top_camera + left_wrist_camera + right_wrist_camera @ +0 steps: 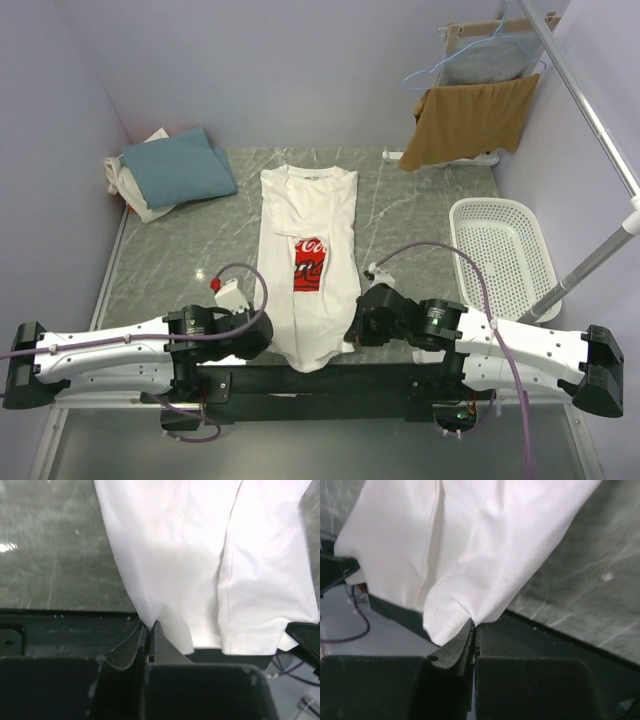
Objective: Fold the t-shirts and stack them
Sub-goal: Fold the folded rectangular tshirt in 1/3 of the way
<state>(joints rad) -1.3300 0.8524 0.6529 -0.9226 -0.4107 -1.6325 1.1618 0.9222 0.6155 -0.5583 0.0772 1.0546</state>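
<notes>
Near edge: both arms lie low and reach inward toward the table's middle.

Left gripper (151,628): clenched, jaws together, with a pinch of white cloth caught between the tips at the shirt's near left hem corner.

Right gripper (474,626): also clenched, grasping a fold of the hem at the near right corner. In the overhead view the two grippers flank the hem.

White shirt (305,205): lies lengthwise in the middle of the grey marbled table (200,255), collar far, hem near. The hem reaches the black bar (330,380) along the table's near edge. The sides are folded inward, so the shirt forms a narrow strip.

Red print (308,268): on the chest, partly covered by a fold. White script letters "Co" can be read at its top; the rest is not legible.

Far left corner: the folded teal shirt (178,168) rests on top of the off-white shirt (138,200), whose edges stick out on the left and near sides. This pile is well apart from the white shirt.

Right side: a white plastic basket (490,204) sits at the table's right edge.

Far right: a tan cloth (470,122) is draped over a rack. A grey garment (482,62) on a blue hanger (430,72) hangs just behind it.
</notes>
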